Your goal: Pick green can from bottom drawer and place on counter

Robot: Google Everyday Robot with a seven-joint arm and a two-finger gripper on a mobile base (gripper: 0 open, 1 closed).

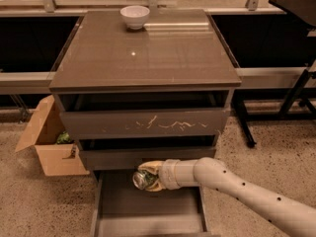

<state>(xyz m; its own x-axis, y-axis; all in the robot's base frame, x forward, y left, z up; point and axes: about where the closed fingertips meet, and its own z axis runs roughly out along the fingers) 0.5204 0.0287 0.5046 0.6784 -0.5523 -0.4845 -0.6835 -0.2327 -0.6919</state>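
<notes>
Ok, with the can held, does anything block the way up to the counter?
The gripper holds the can over the bottom drawer, right under the middle drawer front. That front, the scratched front above and the counter edge stand above it. A bowl sits at the back.

Moderate, even light is cast from above. A broad pale band of glare is thrown across the far part of the counter [148, 58], just beside the white bowl [135, 16], and a small bright spot is reflected nearer its middle. Deep shadow is held in the gaps above the drawer fronts and in the recesses either side of the cabinet. The gripper [146, 177], closed around the green can [140, 180] above the open bottom drawer [148, 209], is lit palely, and a highlight is carried on the can's silver end. The drawer's floor is rendered darker than the counter.
</notes>
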